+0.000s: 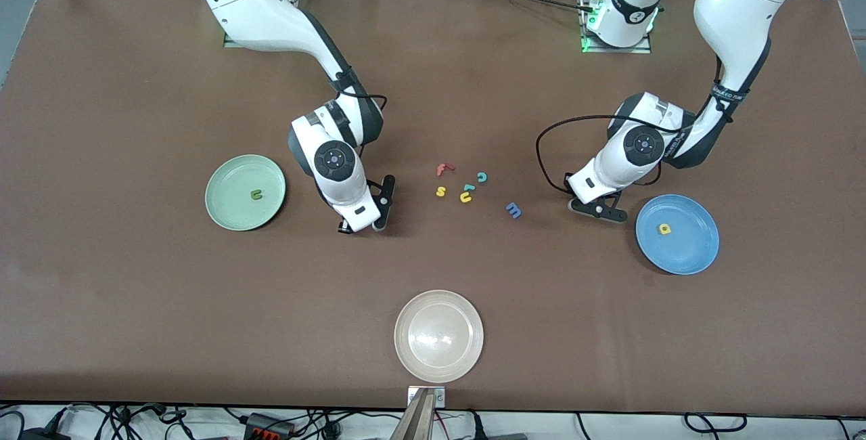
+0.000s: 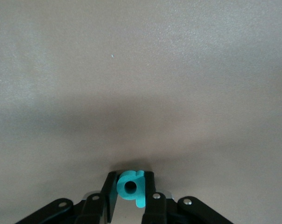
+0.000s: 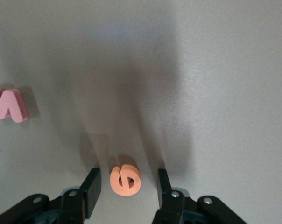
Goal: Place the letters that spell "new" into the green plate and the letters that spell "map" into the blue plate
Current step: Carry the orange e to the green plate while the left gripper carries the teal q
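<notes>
While left tool (image 2: 130,198) pinches teal "p" (image 2: 130,186), right tool (image 3: 127,186) (fingers apart) straddles orange "e" (image 3: 125,180).

Brown table (image 1: 135,88) carries 3 plates (image 1: 439,336) and scattered foam letters (image 1: 465,197).

A brown table (image 1: 135,291) is seen under even light; cables (image 1: 122,420) are strewn along its front edge.

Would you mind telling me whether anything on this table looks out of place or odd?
Nothing stands out. The green plate holds the dark green letter, the blue plate the yellow one, and the cream plate sits undisturbed.
</notes>
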`<state>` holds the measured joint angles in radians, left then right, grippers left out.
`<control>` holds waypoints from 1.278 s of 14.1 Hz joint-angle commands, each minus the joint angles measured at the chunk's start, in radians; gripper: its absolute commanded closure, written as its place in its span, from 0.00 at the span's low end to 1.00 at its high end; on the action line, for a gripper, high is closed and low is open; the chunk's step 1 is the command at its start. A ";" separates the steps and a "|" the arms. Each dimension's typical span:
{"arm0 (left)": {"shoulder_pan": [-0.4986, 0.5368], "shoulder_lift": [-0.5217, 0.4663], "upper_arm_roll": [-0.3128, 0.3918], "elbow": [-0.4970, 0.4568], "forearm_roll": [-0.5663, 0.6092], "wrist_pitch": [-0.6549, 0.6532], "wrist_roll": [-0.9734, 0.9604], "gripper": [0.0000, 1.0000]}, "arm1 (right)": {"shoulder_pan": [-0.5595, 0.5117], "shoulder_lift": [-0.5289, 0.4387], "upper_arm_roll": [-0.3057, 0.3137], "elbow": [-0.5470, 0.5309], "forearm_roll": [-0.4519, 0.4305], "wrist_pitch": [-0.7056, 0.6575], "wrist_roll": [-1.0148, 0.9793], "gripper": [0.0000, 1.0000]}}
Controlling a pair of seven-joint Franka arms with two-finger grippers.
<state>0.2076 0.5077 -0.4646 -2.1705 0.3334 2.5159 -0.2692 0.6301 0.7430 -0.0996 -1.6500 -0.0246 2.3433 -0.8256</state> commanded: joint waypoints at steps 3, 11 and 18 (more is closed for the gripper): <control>-0.004 -0.021 -0.005 0.170 0.033 -0.306 -0.008 0.81 | 0.002 -0.001 0.001 -0.011 -0.014 0.007 -0.009 0.60; 0.093 0.008 0.035 0.362 0.041 -0.476 0.373 0.81 | -0.003 -0.045 -0.009 -0.004 -0.014 -0.085 0.013 0.82; 0.234 0.100 0.034 0.340 0.164 -0.362 0.415 0.67 | -0.061 -0.158 -0.115 -0.004 -0.017 -0.410 0.005 0.83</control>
<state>0.4217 0.6011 -0.4165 -1.8324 0.4738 2.1451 0.1225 0.5896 0.6221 -0.2072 -1.6285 -0.0252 2.0016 -0.8237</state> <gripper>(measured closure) 0.722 0.714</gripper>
